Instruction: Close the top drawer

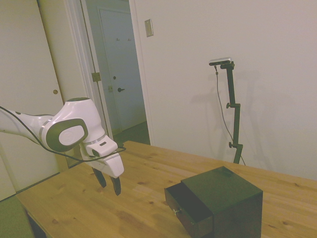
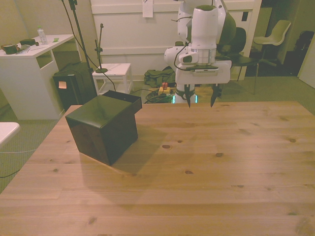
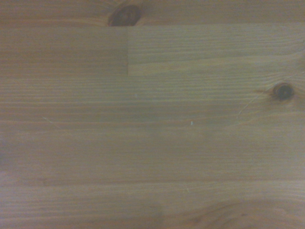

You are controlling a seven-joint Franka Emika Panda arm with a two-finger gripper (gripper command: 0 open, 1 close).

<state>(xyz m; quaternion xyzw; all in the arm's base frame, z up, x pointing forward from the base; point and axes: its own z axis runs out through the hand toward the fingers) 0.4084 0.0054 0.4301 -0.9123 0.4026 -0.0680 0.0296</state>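
A small black cube cabinet point(image 1: 225, 198) point(image 2: 101, 128) stands on the wooden table point(image 1: 74, 208) point(image 2: 206, 167). Its top drawer point(image 1: 185, 206) point(image 2: 123, 97) is pulled out, with a small metallic knob point(image 1: 174, 210) on its front in the side view. My gripper point(image 1: 109, 184) point(image 2: 202, 101) hangs open above the table, well away from the cabinet, with nothing between its fingers. In the front view it is toward the right of the cabinet, near the far edge. The wrist view holds only bare wood grain with dark knots point(image 3: 125, 15).
Beyond the table in the front view are a white desk point(image 2: 29, 64), a dark box point(image 2: 74, 88) on the floor, a low white stand point(image 2: 113, 71) and a chair point(image 2: 275, 34). A doorway point(image 1: 116, 69) is behind the arm in the side view.
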